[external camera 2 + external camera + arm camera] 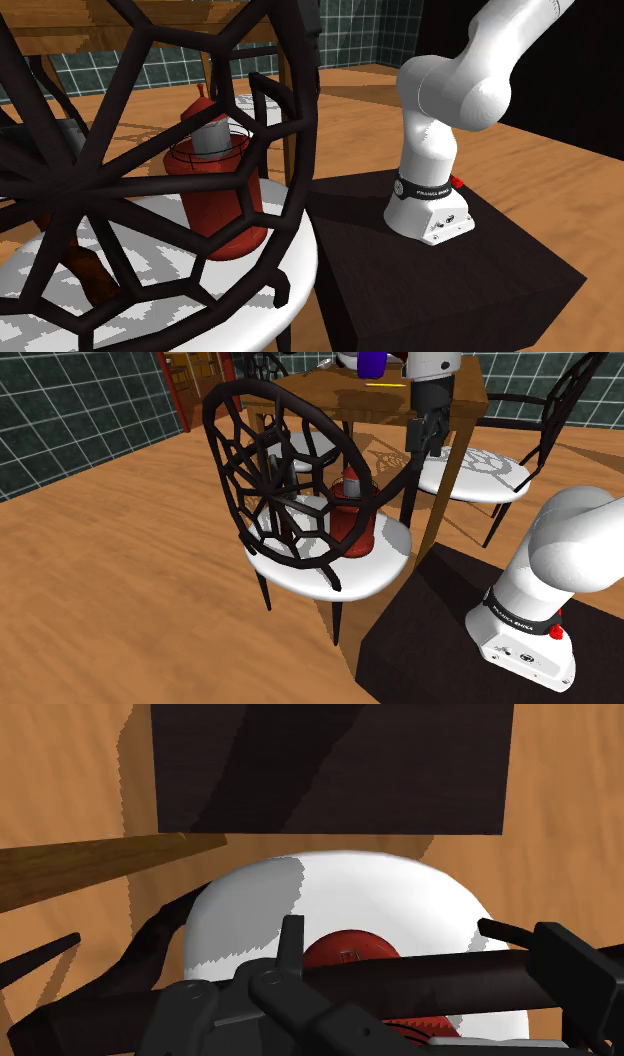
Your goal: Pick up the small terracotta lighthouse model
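The lighthouse model (pixel 350 517) is dark red with a pale grey middle band and a small red top. It stands upright on the white seat (pixel 385 567) of a black web-backed chair. In the second exterior view the lighthouse (pixel 215 190) shows through the chair's back (pixel 290 130). My black gripper (pixel 425 437) hangs in the air above the lighthouse, toward the shoulder view's right, under the table's edge and apart from the model. From the wrist I look down on the lighthouse's round red body (pixel 350 949), with a black bar of the chair (pixel 440 979) crossing in front of it.
A wooden table (pixel 350 400) stands behind the chair, with a purple object (pixel 372 364) on it. A second black chair with a white seat (pixel 480 477) stands on the shoulder view's right. The arm's base sits on a dark stand (pixel 400 260) close beside the chair.
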`<action>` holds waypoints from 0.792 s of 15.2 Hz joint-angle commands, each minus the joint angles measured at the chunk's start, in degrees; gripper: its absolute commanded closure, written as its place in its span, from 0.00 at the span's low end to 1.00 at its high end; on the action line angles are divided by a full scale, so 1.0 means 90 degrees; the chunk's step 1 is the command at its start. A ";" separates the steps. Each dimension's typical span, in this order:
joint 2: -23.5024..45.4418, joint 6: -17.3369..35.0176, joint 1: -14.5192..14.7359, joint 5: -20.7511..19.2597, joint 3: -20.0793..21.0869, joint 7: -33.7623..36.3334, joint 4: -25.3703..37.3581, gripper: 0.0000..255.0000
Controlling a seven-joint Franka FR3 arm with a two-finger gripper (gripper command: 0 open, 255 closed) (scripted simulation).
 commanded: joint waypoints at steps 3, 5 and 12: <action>0.1105 -0.0423 0.0009 0.0158 -0.0124 -0.0069 0.0875 0.00; 0.2178 -0.0916 0.0022 0.0334 -0.0245 -0.0140 0.1781 0.00; 0.5901 -0.3106 -0.0083 0.1116 -0.0529 -0.0306 0.5330 0.00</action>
